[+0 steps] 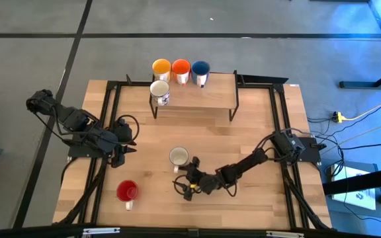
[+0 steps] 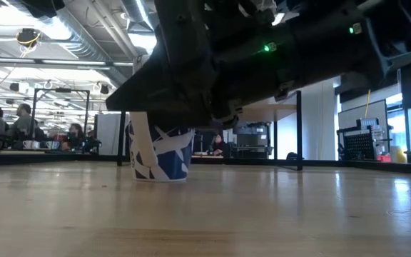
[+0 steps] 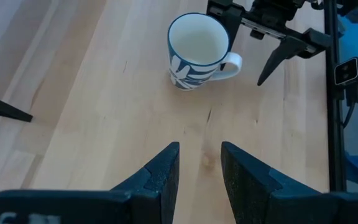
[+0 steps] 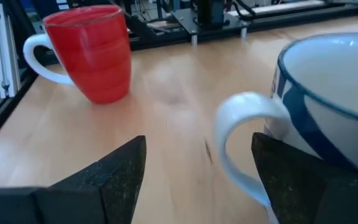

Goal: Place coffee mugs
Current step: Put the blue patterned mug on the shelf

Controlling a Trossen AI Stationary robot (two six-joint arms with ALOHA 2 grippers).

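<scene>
The white mug with blue pattern (image 1: pixel 178 157) stands upright on the table near its middle, handle (image 4: pixel 241 143) toward the near edge. My right gripper (image 1: pixel 185 173) is open and level a little above the table top, its fingers (image 4: pixel 117 177) on either side of that handle without a visible touch. The red mug (image 1: pixel 127 192) stands near the near-left corner. Yellow (image 1: pixel 161 67), orange (image 1: pixel 180 67), dark blue (image 1: pixel 200 68) and blue-patterned white (image 1: pixel 159 90) mugs stand on a low wooden riser. My left gripper (image 3: pixel 199 163) waits open, left of the patterned mug (image 3: pixel 197 43) near the table's middle.
The wooden riser (image 1: pixel 210 92) on black legs fills the far middle of the table, with bare top right of the white mug. Black frame rails (image 1: pixel 278 125) run along both table sides. People sit at desks (image 2: pixel 20 128) in the room beyond.
</scene>
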